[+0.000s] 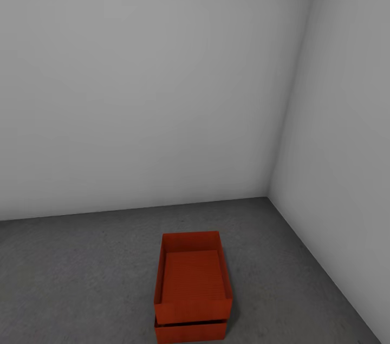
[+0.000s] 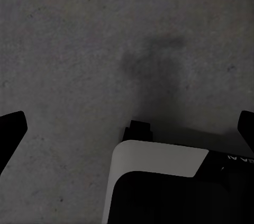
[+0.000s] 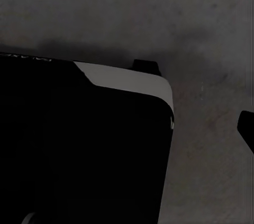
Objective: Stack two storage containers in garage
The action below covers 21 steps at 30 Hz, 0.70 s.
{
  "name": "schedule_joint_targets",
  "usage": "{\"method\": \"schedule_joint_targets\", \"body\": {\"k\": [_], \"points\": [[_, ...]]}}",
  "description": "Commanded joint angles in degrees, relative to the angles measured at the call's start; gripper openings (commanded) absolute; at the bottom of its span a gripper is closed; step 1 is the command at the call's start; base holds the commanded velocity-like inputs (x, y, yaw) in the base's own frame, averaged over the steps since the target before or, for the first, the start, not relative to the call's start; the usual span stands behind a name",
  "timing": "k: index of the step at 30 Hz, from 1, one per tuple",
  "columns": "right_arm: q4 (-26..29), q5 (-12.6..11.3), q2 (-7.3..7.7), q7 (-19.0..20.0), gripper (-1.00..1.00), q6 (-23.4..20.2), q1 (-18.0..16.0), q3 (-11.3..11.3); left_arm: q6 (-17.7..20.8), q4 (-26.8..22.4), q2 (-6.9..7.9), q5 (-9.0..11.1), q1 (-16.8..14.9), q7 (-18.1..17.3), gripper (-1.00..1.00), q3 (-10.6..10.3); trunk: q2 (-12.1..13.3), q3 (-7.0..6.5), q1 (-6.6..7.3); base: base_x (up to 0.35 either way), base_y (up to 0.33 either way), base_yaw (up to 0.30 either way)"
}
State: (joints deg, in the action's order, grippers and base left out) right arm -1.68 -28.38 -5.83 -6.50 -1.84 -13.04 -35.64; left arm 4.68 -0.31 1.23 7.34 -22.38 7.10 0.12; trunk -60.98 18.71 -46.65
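In the head view, the two storage containers stand stacked on the dark grey concrete floor (image 1: 81, 273) of the garage. The upper orange-red bin (image 1: 193, 278) is open-topped and empty. It rests on the lower bin (image 1: 189, 331), whose front wall shows beneath it. The stack is slightly skewed. My left gripper (image 2: 127, 128) hangs open over bare concrete, its dark fingertips (image 2: 11, 131) far apart and holding nothing. Of my right gripper (image 3: 132, 128), one dark fingertip (image 3: 246, 128) shows at the far edge, wide out, with nothing held.
Plain grey-white walls (image 1: 146, 89) meet in a corner (image 1: 269, 196) behind and to the right of the stack. My own black-and-white base (image 2: 159, 181) shows below both wrist cameras (image 3: 79, 144).
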Motion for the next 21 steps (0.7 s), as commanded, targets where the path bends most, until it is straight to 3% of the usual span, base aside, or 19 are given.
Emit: {"method": "schedule_joint_targets", "body": {"k": [1,21], "points": [[-0.08,-0.33,-0.01,-0.08,1.00,-0.12,-0.06,-0.49,0.18,-0.04,0.00,0.52,-0.03,0.11,1.00,-0.03,-0.04,0.06,0.00,0.000,0.000,0.000],[-0.08,-0.35,-0.01,0.08,1.00,-0.17,-0.06,-0.49,0.17,-0.04,0.00,0.52,-0.03,0.11,1.00,-0.05,-0.04,0.06,0.00,0.000,0.000,0.000]]}}
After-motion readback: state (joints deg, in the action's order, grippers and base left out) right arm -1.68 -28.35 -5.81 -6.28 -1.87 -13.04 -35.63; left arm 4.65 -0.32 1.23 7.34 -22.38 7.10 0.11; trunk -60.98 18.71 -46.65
